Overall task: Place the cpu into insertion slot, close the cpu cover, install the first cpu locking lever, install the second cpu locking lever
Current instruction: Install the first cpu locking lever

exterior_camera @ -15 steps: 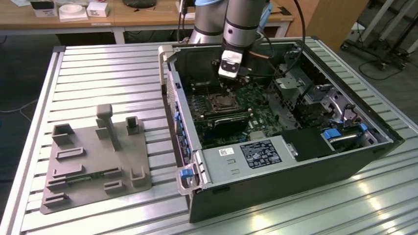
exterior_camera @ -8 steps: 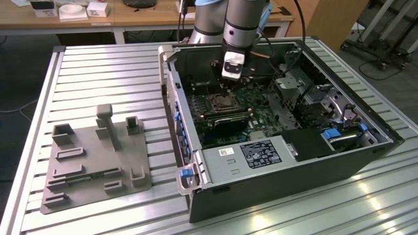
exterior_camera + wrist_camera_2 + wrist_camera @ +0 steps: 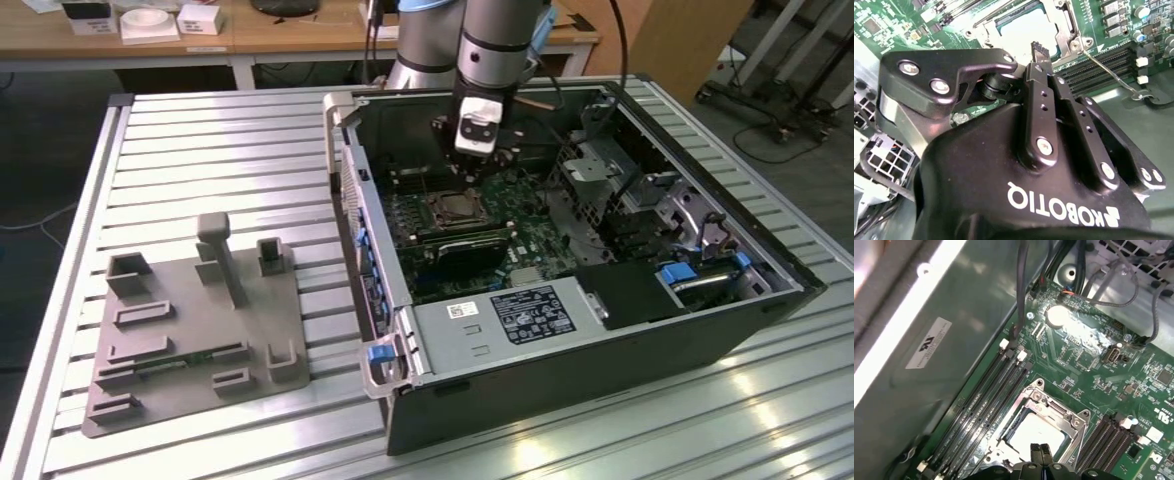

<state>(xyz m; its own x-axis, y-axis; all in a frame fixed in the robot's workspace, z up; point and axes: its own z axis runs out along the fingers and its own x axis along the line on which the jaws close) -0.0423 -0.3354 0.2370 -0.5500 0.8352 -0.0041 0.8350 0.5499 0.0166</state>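
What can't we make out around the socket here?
Exterior view: slot detail, too small.
Both wrist views: slot contacts, under the cpu.
First wrist view: cover near edge, behind the claw and cut by the frame.
Second wrist view: cpu near half, behind the claw.

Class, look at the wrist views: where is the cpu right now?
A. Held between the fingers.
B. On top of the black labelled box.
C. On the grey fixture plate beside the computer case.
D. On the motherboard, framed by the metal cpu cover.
D: in the first wrist view the cpu lies flat on the motherboard inside the cpu cover frame, with the gripper shut over it, holding nothing.
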